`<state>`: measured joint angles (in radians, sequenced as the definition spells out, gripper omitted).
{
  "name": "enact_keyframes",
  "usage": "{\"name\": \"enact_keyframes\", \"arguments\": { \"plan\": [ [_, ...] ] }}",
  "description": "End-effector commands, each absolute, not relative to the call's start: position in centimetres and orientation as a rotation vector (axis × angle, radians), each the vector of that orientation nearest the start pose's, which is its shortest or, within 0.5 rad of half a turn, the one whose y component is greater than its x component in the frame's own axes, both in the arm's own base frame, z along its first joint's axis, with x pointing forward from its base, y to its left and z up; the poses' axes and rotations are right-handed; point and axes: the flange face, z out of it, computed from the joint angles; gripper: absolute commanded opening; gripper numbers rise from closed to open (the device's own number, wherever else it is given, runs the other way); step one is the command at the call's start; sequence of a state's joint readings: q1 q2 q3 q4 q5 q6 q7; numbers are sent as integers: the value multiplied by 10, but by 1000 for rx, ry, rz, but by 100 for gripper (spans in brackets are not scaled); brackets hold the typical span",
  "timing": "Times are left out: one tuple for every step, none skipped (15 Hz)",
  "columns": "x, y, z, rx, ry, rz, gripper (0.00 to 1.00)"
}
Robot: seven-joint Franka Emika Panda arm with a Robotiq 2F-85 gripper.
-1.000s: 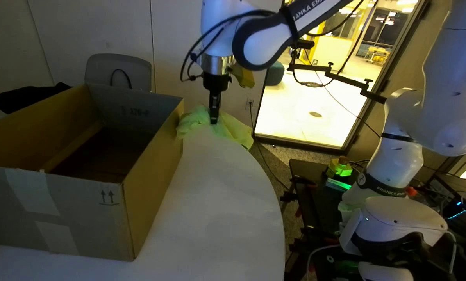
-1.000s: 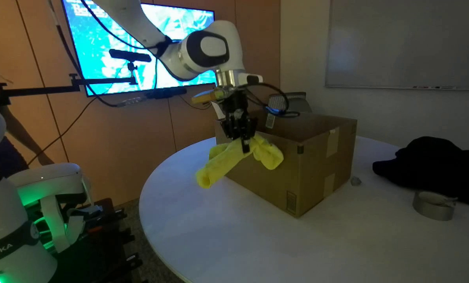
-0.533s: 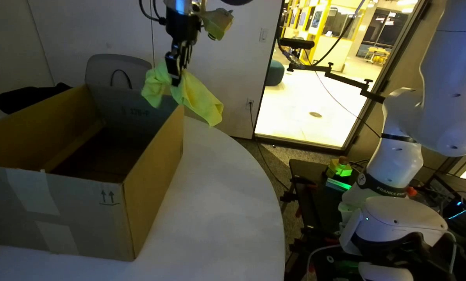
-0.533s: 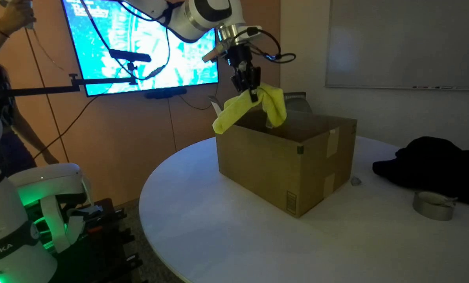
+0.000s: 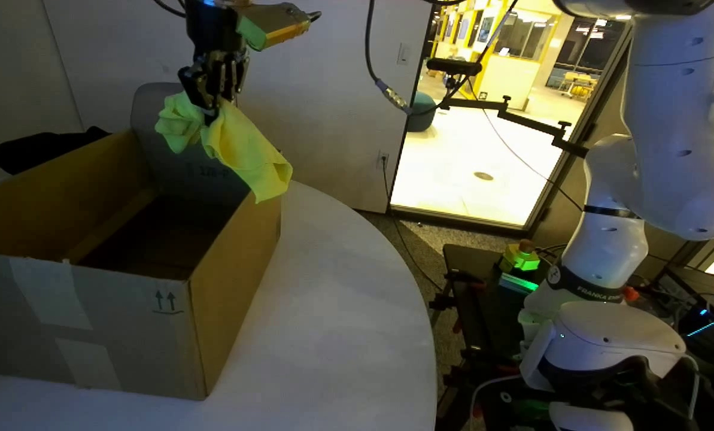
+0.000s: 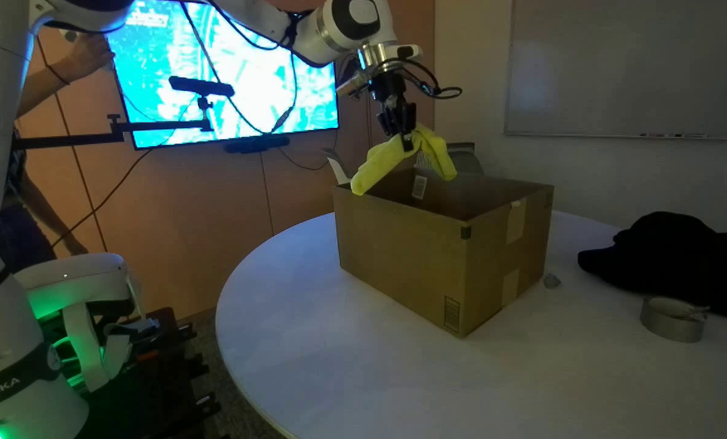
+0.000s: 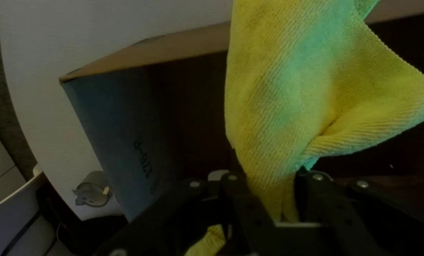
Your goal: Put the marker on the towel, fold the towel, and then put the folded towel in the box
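Observation:
The yellow-green towel (image 5: 246, 152) hangs bunched from my gripper (image 5: 211, 114), its two ends drooping on either side of the fingers. In an exterior view the towel (image 6: 380, 164) and my gripper (image 6: 406, 145) are above the open top of the brown cardboard box (image 6: 400, 250). The box (image 5: 231, 287) stands open on the table. In the wrist view the towel (image 7: 286, 89) is pinched between the fingers of my gripper (image 7: 270, 176), with the box's inner wall (image 7: 119, 142) and dark inside below. The marker is not visible; whether the towel hides it I cannot tell.
The round white table (image 5: 333, 329) carries the box. A roll of tape (image 6: 671, 326), a black cloth heap (image 6: 668, 256) and a small grey lump (image 6: 551, 280) lie beside the box. A grey chair (image 5: 159, 96) stands behind. A person's arm (image 6: 64, 73) shows near the screen.
My gripper has lifted the towel from beside the box, low near the table, up past the box's rim and across to above its opening. The box has not moved.

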<state>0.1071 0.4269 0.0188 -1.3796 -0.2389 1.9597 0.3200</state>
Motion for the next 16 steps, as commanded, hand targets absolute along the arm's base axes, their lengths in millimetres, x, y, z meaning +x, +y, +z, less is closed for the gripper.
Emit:
{"name": "enact_keyframes", "arguments": {
  "plan": [
    [742,75,473,-3237,375,-359,9],
    [750,75,465,-3224,433,-361,9],
    [758,73,455,-3211,499,-355,9],
    [763,70,448,-3198,536,-336,10],
    [769,70,438,-3191,557,-315,14],
    [773,68,432,-3189,567,-295,35],
    [777,68,424,-3197,568,-275,58],
    [779,66,419,-3204,563,-251,60],
    [781,65,414,-3217,550,-220,60],
    [782,64,410,-3224,551,-193,67],
    [782,64,407,-3231,532,-158,74],
    [782,64,405,-3237,508,-125,83],
    [781,65,405,-3252,492,-100,90],
    [781,65,405,-3258,473,-74,97],
    [779,64,409,-3268,457,-55,100],
    [776,65,414,-3274,443,-32,100]
  ]
}}
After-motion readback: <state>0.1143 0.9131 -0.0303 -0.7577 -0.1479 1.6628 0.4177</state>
